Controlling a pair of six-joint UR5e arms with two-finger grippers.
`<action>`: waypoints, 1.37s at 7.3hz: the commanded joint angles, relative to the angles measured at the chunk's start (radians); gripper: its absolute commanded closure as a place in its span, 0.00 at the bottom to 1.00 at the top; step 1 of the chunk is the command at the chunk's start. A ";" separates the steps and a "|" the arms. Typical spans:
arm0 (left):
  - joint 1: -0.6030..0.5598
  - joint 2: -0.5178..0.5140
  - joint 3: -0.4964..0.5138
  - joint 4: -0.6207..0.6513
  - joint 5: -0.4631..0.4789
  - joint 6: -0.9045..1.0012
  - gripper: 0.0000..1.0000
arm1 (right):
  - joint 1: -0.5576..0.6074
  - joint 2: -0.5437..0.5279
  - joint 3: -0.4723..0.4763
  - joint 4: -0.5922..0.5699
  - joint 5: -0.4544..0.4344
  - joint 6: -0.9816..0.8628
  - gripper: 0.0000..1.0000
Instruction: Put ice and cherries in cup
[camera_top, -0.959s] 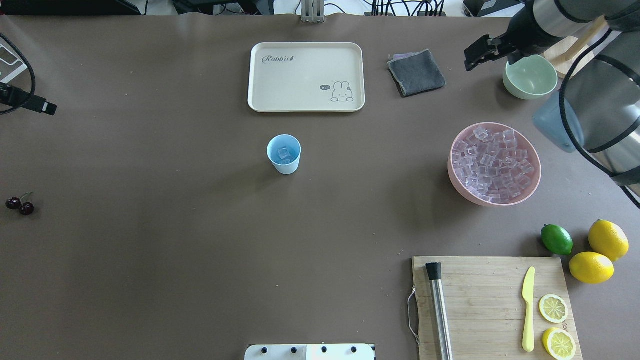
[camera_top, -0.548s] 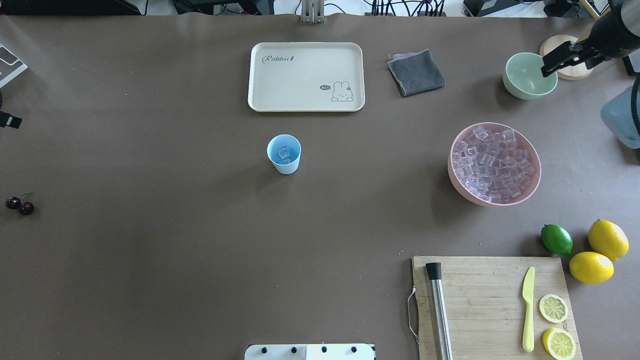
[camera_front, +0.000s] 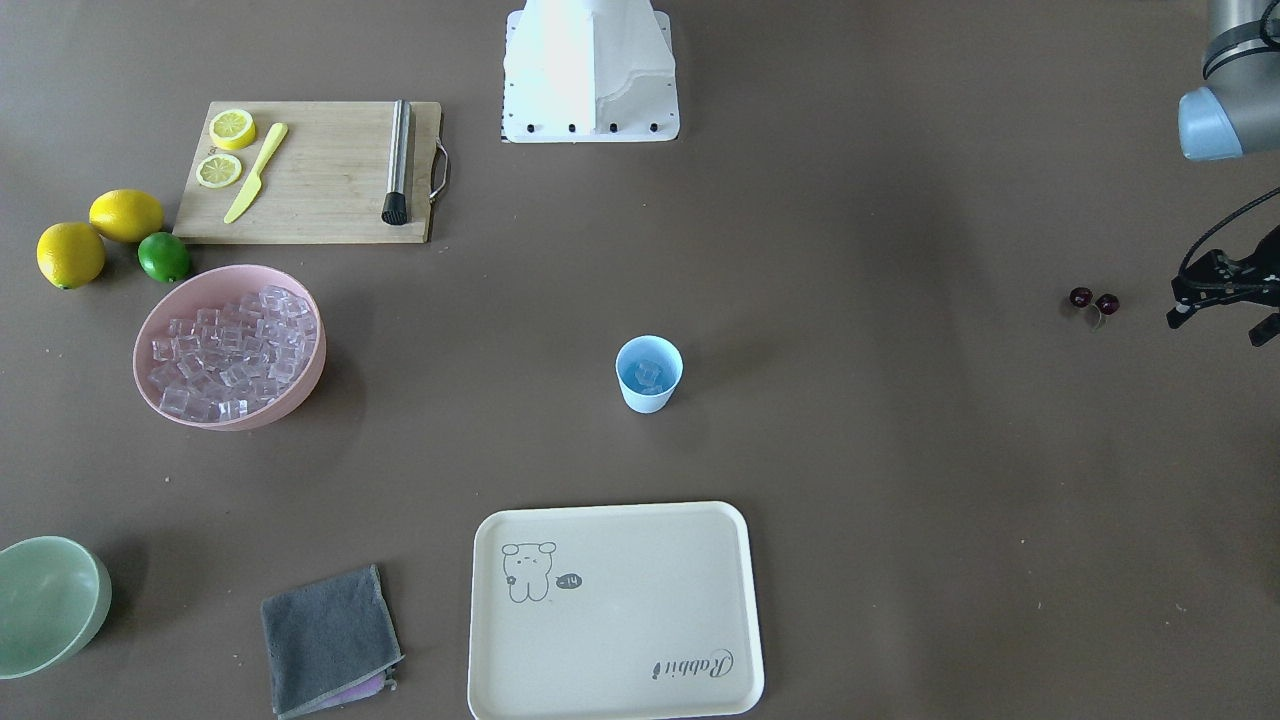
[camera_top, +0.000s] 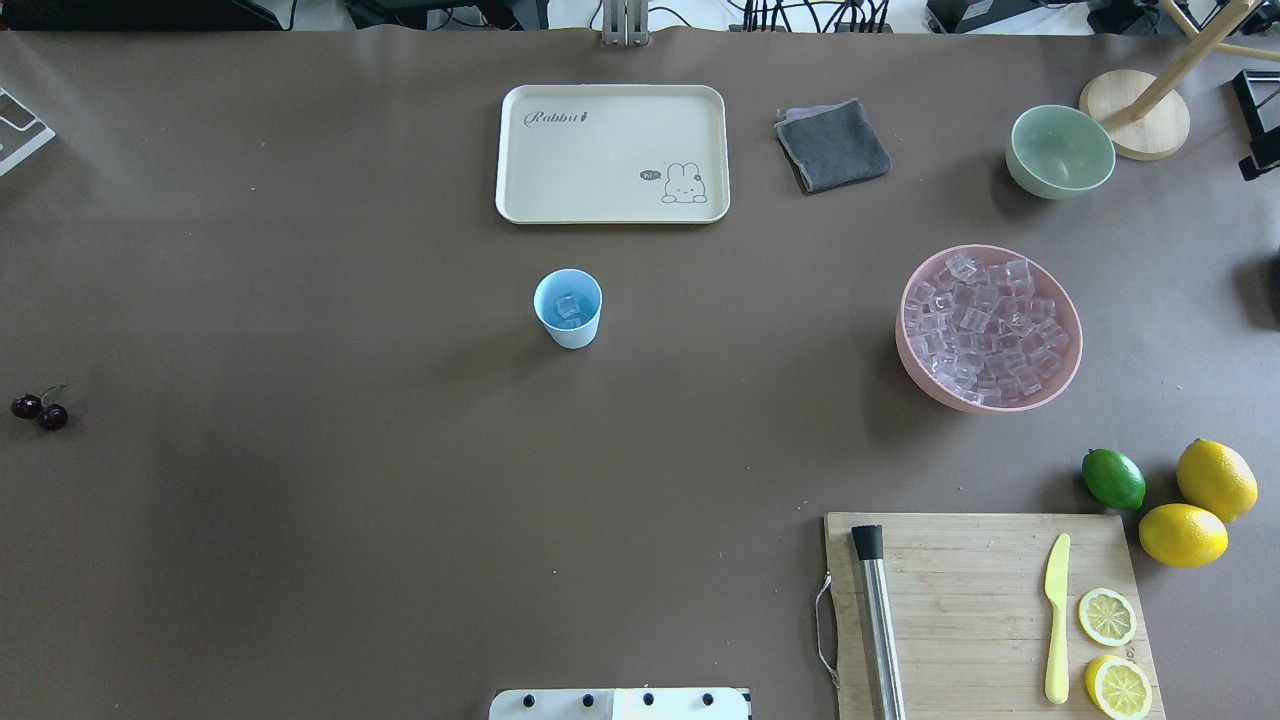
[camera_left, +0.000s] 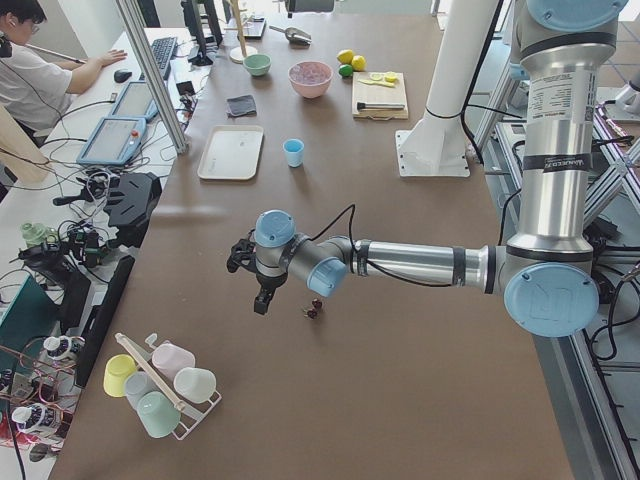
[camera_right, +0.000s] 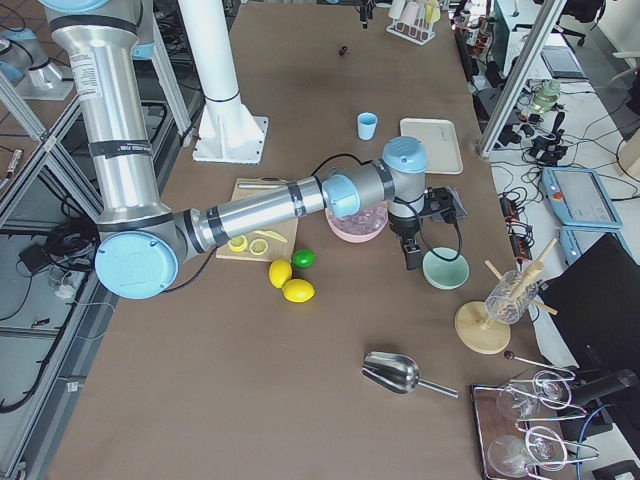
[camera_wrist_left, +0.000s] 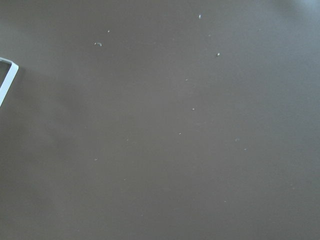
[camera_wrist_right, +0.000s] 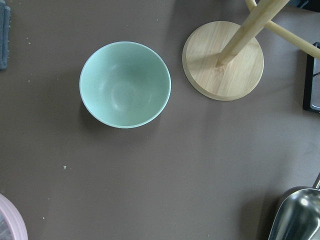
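The light-blue cup (camera_top: 568, 307) stands upright mid-table with clear ice (camera_top: 568, 306) inside; it also shows in the front view (camera_front: 649, 373). More ice (camera_top: 990, 325) fills the pink bowl (camera_top: 915, 365). The cherries (camera_top: 38, 410) lie at the table's left edge. In the front view my left gripper (camera_front: 1222, 322) hovers open and empty just outboard of the cherries (camera_front: 1093, 300). My right gripper (camera_right: 412, 255) shows only in the right exterior view, between the pink bowl and the green bowl; it is open.
A cream tray (camera_top: 612, 153) and a grey cloth (camera_top: 832, 145) lie behind the cup. The green bowl (camera_wrist_right: 125, 84), a wooden stand (camera_wrist_right: 223, 60) and a metal scoop (camera_wrist_right: 297, 215) are at the far right. A cutting board (camera_top: 985, 610), a lime (camera_top: 1113, 478) and lemons sit front right.
My right arm has swung rightward out of the overhead view. My left gripper has left that view's left edge. Cup, ice and cherries have not moved.
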 joint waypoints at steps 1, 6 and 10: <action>0.012 0.009 0.029 -0.002 -0.011 -0.001 0.02 | 0.007 -0.008 -0.001 0.007 -0.005 -0.005 0.00; 0.139 0.055 0.040 -0.082 -0.016 0.001 0.07 | 0.016 -0.022 0.004 0.013 -0.033 -0.011 0.00; 0.182 0.091 0.064 -0.146 -0.056 -0.003 0.13 | 0.016 -0.036 -0.001 0.044 -0.082 -0.009 0.00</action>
